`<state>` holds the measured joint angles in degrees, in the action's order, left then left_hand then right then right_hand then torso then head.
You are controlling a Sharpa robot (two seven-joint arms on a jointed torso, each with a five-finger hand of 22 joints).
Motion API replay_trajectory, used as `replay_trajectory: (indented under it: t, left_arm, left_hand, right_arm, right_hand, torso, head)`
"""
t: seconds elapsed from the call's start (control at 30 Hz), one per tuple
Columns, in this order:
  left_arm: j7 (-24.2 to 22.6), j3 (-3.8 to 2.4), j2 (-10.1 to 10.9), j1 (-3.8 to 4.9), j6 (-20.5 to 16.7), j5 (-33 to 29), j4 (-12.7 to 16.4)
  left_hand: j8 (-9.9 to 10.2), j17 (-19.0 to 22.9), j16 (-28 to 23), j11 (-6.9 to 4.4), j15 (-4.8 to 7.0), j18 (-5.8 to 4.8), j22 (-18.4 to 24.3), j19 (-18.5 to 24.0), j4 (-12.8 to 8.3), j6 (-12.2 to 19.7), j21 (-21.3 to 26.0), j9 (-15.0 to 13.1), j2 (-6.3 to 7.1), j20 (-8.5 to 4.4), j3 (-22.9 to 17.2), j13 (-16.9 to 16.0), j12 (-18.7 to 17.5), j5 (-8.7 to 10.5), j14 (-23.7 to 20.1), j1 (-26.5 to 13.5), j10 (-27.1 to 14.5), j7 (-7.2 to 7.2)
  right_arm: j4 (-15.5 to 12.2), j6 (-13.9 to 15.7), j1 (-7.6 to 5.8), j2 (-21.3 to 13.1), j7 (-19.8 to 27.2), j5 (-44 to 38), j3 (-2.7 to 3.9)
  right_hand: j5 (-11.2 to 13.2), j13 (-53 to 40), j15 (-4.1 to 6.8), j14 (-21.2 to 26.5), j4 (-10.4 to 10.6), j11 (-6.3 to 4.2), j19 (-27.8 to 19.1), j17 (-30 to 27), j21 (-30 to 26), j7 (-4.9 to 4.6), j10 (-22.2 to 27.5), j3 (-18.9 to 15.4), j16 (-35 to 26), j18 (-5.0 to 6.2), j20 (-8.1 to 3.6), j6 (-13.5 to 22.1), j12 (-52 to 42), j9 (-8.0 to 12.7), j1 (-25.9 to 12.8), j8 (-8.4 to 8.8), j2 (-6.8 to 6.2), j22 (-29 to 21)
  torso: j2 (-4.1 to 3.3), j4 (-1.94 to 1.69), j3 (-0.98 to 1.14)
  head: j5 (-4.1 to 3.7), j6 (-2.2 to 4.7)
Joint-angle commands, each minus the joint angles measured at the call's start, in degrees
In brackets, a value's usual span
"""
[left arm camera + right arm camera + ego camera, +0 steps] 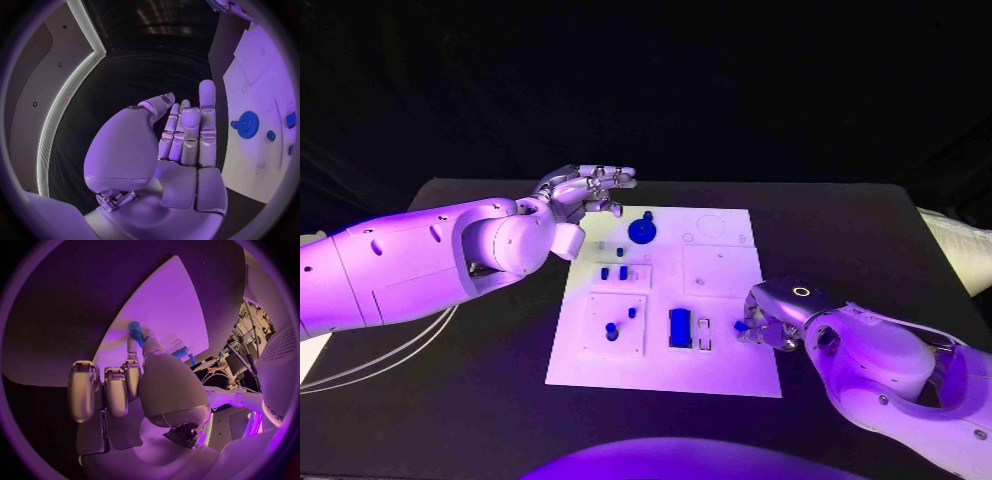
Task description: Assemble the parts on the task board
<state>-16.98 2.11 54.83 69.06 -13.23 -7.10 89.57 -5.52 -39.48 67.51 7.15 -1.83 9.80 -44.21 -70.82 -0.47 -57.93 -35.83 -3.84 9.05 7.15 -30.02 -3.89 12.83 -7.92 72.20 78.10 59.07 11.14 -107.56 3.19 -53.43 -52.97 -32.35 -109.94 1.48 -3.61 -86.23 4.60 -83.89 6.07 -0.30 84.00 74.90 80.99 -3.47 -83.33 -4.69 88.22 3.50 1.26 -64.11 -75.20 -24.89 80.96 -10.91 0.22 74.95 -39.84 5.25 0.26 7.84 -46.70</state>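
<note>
Beside the task board (733,300), right hand (769,322) pinches a small blue peg (134,326) (left hand (589,190) slack).

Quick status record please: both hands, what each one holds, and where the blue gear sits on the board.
left hand: part open, fingers partly bent, holds nothing, off the board's far left corner
right hand: at the board's right edge, pinches a small blue part at its fingertips
blue gear: on the task board, far half, left of middle
</note>
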Motion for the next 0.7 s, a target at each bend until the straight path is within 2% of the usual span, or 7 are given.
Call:
replay_trajectory:
  t: [0.03, 0.2, 0.3, 0.37, 0.5, 0.57, 0.7]
  left_arm:
    - [-0.11, -0.03, -0.04, 0.05, 0.88, 0.55, 0.08]
    - [-0.04, -0.03, -0.05, 0.05, 0.87, 0.69, 0.1]
    - [-0.02, -0.02, -0.05, 0.05, 0.86, 0.72, 0.11]
    - [-0.01, -0.02, -0.05, 0.05, 0.85, 0.73, 0.12]
    - [0.04, -0.02, -0.05, 0.05, 0.81, 0.75, 0.11]
    - [0.06, -0.02, -0.05, 0.05, 0.78, 0.75, 0.1]
    - [0.09, -0.02, -0.07, 0.05, 0.78, 0.76, 0.11]
  left_hand:
    - [-0.23, 0.05, 0.22, 0.02, 0.04, 0.7, 0.08, 0.2, -0.27, 0.34, 0.23, -0.08, -0.25, 0.06, 0.09, -0.03, 0.27, -0.2, -0.52, 0.13, -0.56, 0.13]
    - [-0.26, 0.11, 0.23, 0.01, 0.06, 0.7, 0.08, 0.19, -0.35, 0.35, 0.22, -0.08, -0.28, 0.05, 0.06, -0.03, 0.33, -0.21, -0.54, 0.25, -0.58, 0.12]
    - [-0.26, 0.11, 0.23, 0.01, 0.06, 0.7, 0.08, 0.19, -0.35, 0.35, 0.22, -0.08, -0.28, 0.05, 0.06, -0.03, 0.33, -0.21, -0.54, 0.25, -0.58, 0.12]
    - [-0.26, 0.11, 0.23, 0.01, 0.06, 0.7, 0.08, 0.19, -0.35, 0.35, 0.22, -0.08, -0.28, 0.05, 0.06, -0.03, 0.33, -0.21, -0.54, 0.25, -0.58, 0.12]
    - [-0.26, 0.11, 0.23, 0.01, 0.06, 0.7, 0.08, 0.19, -0.35, 0.35, 0.22, -0.08, -0.28, 0.05, 0.06, -0.03, 0.33, -0.21, -0.54, 0.25, -0.58, 0.12]
    - [-0.26, 0.11, 0.23, 0.01, 0.06, 0.7, 0.08, 0.19, -0.35, 0.35, 0.22, -0.08, -0.28, 0.05, 0.06, -0.03, 0.33, -0.21, -0.54, 0.25, -0.58, 0.12]
    - [-0.28, 0.19, 0.23, 0.02, 0.07, 0.71, 0.09, 0.18, -0.42, 0.36, 0.22, -0.08, -0.33, 0.04, 0.03, -0.02, 0.38, -0.22, -0.57, 0.34, -0.62, 0.13]
  right_arm:
    - [1.71, -10.64, 1.27, -0.17, -1.98, -4.8, -1.29]
    - [1.71, -8.77, 1.27, -0.11, -2.05, -2.82, -1.33]
    - [1.74, -6.69, 1.27, -0.11, -2.09, -0.14, -1.33]
    - [1.7, -4.83, 1.27, -0.2, -2.13, 2.67, -1.33]
    - [1.33, 1.41, 1.25, -0.56, -2.03, 10.66, -1.25]
    - [1.04, 5.22, 1.21, -0.74, -1.87, 15.11, -1.13]
    - [0.17, 12.91, 0.98, -1.12, -1.33, 23.17, -0.77]
  right_hand:
    - [-1.33, 5.35, 0.4, -5.53, -2.14, -0.93, 0.92, 12.41, 0.33, 0.11, -1.84, 2.74, 0.18, -0.41, -0.26, -0.56, 0.61, 7.33, 4.42, 0.03, 3.19, 0.45]
    - [-3.71, 5.33, 0.3, -5.53, -2.38, -0.81, 0.94, 12.43, 0.34, -0.03, -1.83, 4.39, 0.19, -0.42, -0.21, -0.5, 0.69, 7.7, 3.51, 0.72, 3.23, 0.5]
    - [-6.54, 5.28, 0.3, -5.57, -2.69, -0.83, 0.98, 12.6, 0.4, -0.04, -1.87, 6.04, 0.28, -0.43, -0.19, -0.53, 0.68, 7.86, 3.08, 1.09, 3.43, 0.61]
    - [-7.43, 5.29, 0.33, -5.58, -3.11, -0.84, 1.02, 12.67, 0.45, -0.05, -1.88, 7.34, 0.32, -0.45, -0.21, -0.48, 0.72, 7.88, 3.27, 1.24, 3.78, 0.7]
    - [-8.57, 5.4, 0.15, -5.58, -3.38, -0.63, 0.99, 12.64, 0.38, -0.36, -1.81, 10.58, 0.29, -0.43, -0.13, -0.02, 0.98, 7.93, 2.58, 1.68, 4.49, 0.61]
    - [-8.51, 5.66, -0.04, -5.53, -3.5, -0.48, 0.86, 12.47, 0.2, -0.59, -1.61, 13.4, 0.18, -0.37, 0.03, 0.23, 1.52, 7.95, 1.51, 2.0, 4.01, 0.35]
    - [-9.38, 5.65, -0.12, -5.54, -2.4, -0.36, 0.82, 12.47, 0.16, -0.6, -1.61, 18.19, 0.16, -0.37, 0.26, 0.27, 1.63, 7.96, -1.84, 2.38, 2.33, 0.33]
  torso:
    - [0.01, 0.0, 0.03]
    - [-0.05, -0.05, 0.03]
    - [-0.03, -0.05, 0.0]
    - [-0.05, -0.04, 0.03]
    - [-0.04, -0.04, 0.06]
    - [0.0, 0.0, 0.04]
    - [-0.03, -0.07, 0.02]
  head:
    - [0.08, 0.0]
    - [0.04, -0.06]
    - [0.14, -0.1]
    - [0.18, -0.11]
    - [0.3, -0.17]
    - [0.36, -0.15]
    - [0.32, -0.15]
